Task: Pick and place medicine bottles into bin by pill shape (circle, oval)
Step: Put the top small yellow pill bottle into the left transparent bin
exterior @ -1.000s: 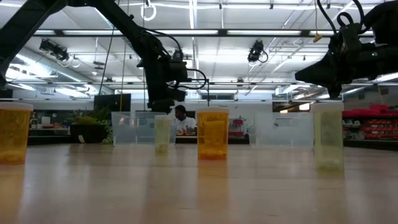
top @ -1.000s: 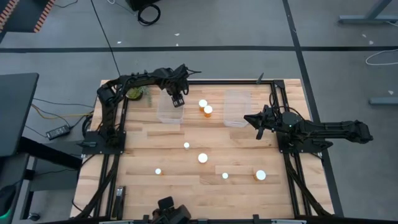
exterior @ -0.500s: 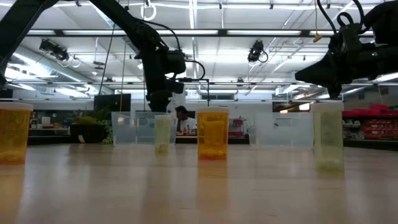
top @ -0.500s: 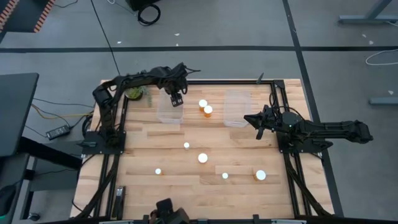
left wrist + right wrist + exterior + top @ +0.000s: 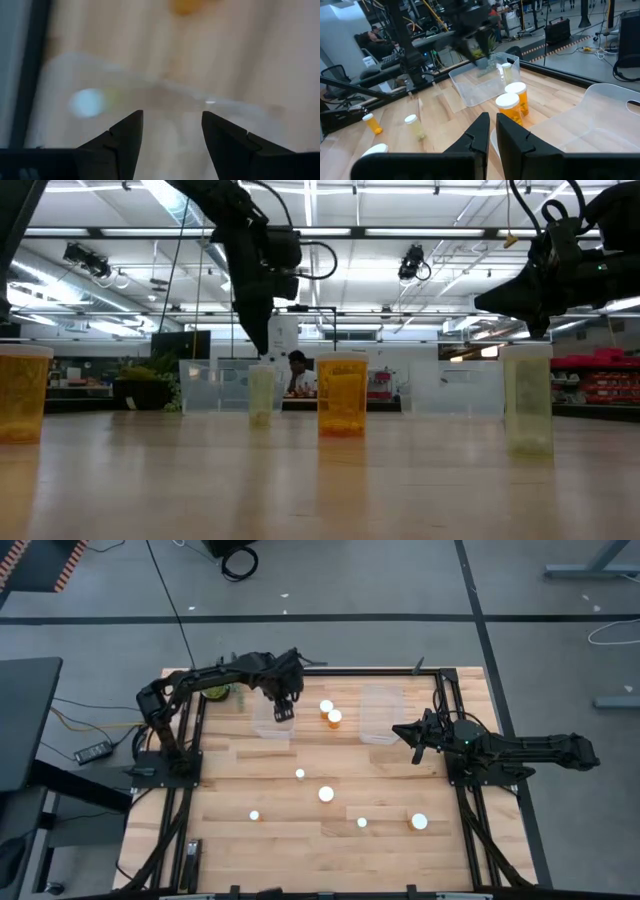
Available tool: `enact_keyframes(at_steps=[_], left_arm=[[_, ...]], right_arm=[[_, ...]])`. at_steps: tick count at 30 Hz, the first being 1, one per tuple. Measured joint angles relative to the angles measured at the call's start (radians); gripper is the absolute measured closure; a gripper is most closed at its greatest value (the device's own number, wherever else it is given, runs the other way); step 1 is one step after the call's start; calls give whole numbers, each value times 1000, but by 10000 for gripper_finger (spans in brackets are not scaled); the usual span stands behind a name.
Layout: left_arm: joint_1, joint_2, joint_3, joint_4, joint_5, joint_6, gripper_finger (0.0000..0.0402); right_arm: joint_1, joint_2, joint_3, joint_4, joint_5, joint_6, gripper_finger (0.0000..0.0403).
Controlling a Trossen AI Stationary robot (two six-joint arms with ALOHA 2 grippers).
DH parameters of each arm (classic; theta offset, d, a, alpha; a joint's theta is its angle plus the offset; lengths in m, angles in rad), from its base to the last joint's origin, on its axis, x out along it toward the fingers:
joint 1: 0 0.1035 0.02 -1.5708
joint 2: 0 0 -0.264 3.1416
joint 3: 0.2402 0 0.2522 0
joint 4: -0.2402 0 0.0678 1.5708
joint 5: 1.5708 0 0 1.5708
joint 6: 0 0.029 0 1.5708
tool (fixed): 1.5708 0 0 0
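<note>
Several amber bottles with white caps stand on the wooden table, among them a pair (image 5: 330,712) between the two clear bins and others nearer the front (image 5: 326,794). My left gripper (image 5: 283,706) hangs open over the left bin (image 5: 273,726), fingers pointing down, touching nothing. In the left wrist view (image 5: 171,131) a white-capped bottle (image 5: 87,102) shows blurred down in that bin; it also shows standing in the bin in the right wrist view (image 5: 506,70). My right gripper (image 5: 408,732) is shut and empty beside the right bin (image 5: 380,715).
A small green plant (image 5: 217,692) sits at the far left corner. Black frame rails (image 5: 450,740) run along the table's sides. Bare wood lies between the bins and the front row of bottles (image 5: 362,823). People show in the room beyond the table (image 5: 370,37).
My left gripper has risen above the left bin, staying over it, while its arm's elbow has swung toward the table's left edge. The bottles on the table have not moved.
</note>
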Motion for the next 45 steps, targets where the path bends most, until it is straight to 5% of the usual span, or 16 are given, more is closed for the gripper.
enact_keyframes(at_steps=[29,45], left_arm=[[-503,0,0,-92,55,-110,194],[-599,145,0,-77,-114,-199,190]], right_arm=[[0,0,0,0,0,0,364],[0,2,0,-22,0,0,364]])
